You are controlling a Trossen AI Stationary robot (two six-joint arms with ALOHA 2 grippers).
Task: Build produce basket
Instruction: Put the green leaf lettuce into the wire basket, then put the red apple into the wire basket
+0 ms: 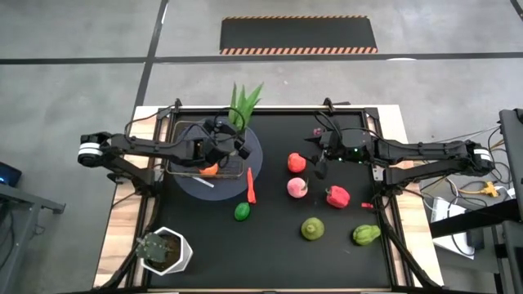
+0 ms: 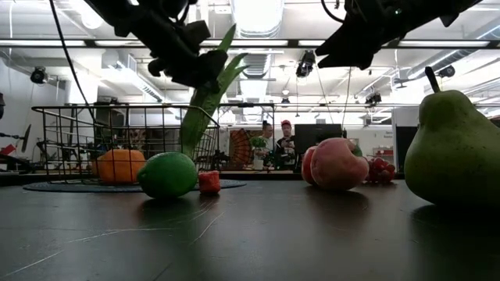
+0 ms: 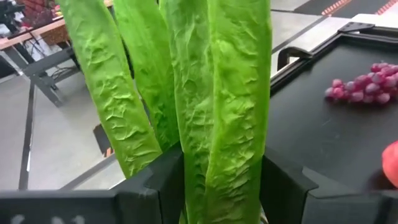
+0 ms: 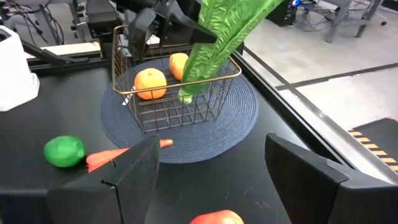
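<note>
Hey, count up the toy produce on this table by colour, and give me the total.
Green: 4 (leafy stalk, lime, round fruit, pear)
Orange: 2 (oranges, inside the basket)
Red: 3 (chili, apple, pepper)
Pink: 1 (peach)
Purple-red: 1 (grape bunch)
Total: 11

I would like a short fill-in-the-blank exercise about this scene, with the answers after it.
1. The left end effector holds the leafy stalk above the ____.
2. Two ____ fruits already lie inside the basket.
3. The lime lies beside the thick end of the red ____.
4. The right end effector holds ____.

Answers: basket; orange; chili; nothing
</note>
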